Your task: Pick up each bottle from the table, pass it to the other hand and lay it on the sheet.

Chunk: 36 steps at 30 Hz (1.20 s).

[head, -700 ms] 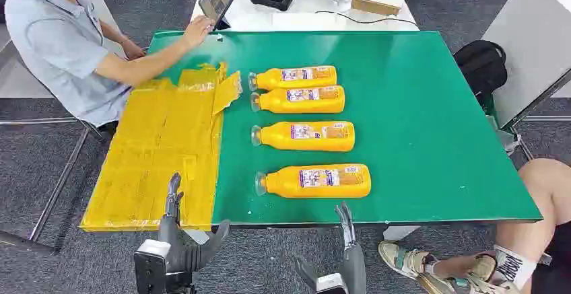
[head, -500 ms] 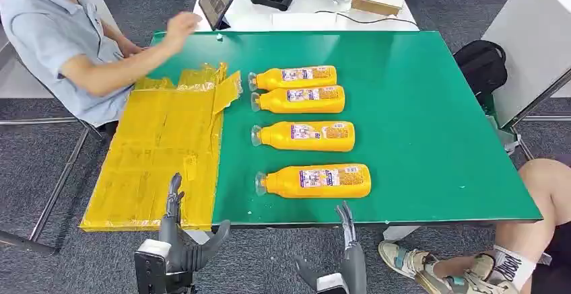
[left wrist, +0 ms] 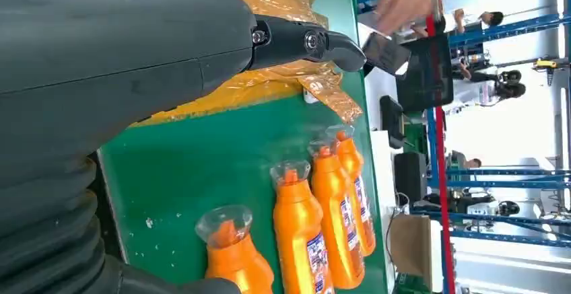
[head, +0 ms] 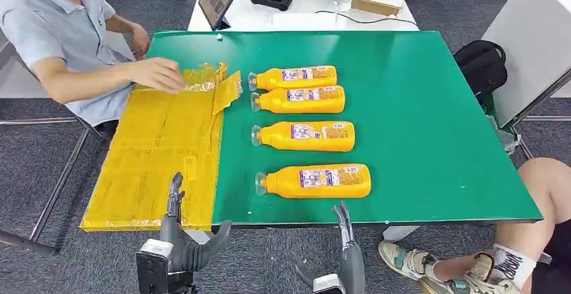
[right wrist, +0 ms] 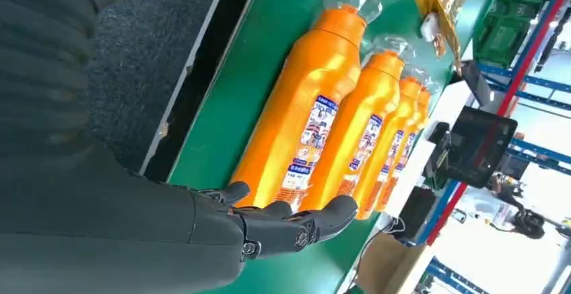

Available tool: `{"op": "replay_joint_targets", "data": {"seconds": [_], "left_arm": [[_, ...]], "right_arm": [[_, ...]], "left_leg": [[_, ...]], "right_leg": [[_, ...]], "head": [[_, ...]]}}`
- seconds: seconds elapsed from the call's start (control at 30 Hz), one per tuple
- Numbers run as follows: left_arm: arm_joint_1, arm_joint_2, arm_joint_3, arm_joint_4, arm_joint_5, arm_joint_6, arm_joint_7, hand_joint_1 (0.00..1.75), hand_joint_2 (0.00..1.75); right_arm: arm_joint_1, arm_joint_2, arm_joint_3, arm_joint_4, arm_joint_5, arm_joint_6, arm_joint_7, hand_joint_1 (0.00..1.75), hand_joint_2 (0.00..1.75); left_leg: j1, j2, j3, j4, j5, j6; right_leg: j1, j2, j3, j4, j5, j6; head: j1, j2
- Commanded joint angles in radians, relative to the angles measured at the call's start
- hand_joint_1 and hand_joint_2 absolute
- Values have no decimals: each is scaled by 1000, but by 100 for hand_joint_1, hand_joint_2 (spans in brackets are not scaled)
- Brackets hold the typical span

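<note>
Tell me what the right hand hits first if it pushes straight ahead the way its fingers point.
Probably the nearest bottle: the right hand points at it from just off the table edge, though its height is unclear.

Green-topped table [head: 417, 119], four orange bottles [head: 306, 132] lying on their sides in a column, clear caps toward the sheet; crinkled yellow plastic sheet [head: 161, 159] over its left part, overhanging the edge; a person's hand [head: 158, 74] moving above the sheet's far end

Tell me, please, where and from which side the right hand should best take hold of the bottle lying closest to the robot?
Probably around the wide labelled body of the nearest bottle, coming from above. It lies flat on the green table, cap toward the yellow sheet, with clear space on both long sides. The open right hand waits just below its body.
</note>
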Motion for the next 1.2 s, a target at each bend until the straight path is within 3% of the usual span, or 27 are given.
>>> {"op": "replay_joint_targets", "data": {"seconds": [0.03,0.3,0.37,0.47,0.63,0.77,0.87,0.97,1.2], "left_arm": [[-27,6,2,55,0,1,5,0,175],[0,31,-36,68,24,19,-13,0,175],[-16,48,-73,92,65,26,-35,0,175],[-92,20,-56,120,95,5,-30,0,175],[-125,3,-46,123,94,-46,-39,0,175],[-96,18,-45,141,127,-79,-66,0,175],[-89,22,-49,144,133,-78,-76,0,175],[-101,31,-64,145,146,-91,-84,0,175],[-119,37,-84,152,153,-135,-78,0,175]], "right_arm": [[-21,-1,-7,47,-4,-1,4,0,175],[-10,-20,6,20,28,-13,10,0,175],[-13,-22,-30,-15,88,-65,-22,0,175],[-43,-24,-64,-79,146,-64,-34,0,175],[-65,-109,-48,-127,403,-82,45,0,175],[-96,-199,-89,-113,529,-31,153,0,175],[-109,-210,-102,-115,526,-18,160,0,175],[-171,-271,-88,-62,646,47,227,0,175],[-315,-303,-78,84,654,217,290,0,175]], "left_leg": [[1,0,5,-1,-1,1],[0,1,4,-1,-1,1],[0,1,5,-2,-1,1],[0,-1,2,-1,0,1],[0,-1,3,0,0,1],[0,0,5,-1,0,1],[0,1,6,-1,-1,1],[-1,1,5,-1,-1,1],[-1,2,4,-1,0,2]], "right_leg": [[2,-1,5,-2,-1,-3],[1,-1,4,-2,-1,-2],[1,-1,5,-2,-1,-3],[0,-2,3,-1,0,-2],[1,-3,4,-1,0,-3],[1,-1,6,-3,0,-2],[0,0,7,-2,0,-2],[0,-1,6,-2,0,-2],[0,1,5,-2,1,-1]], "head": [[0,0],[0,0],[0,0],[0,0],[0,0],[0,0],[0,0],[0,0],[0,0]]}}
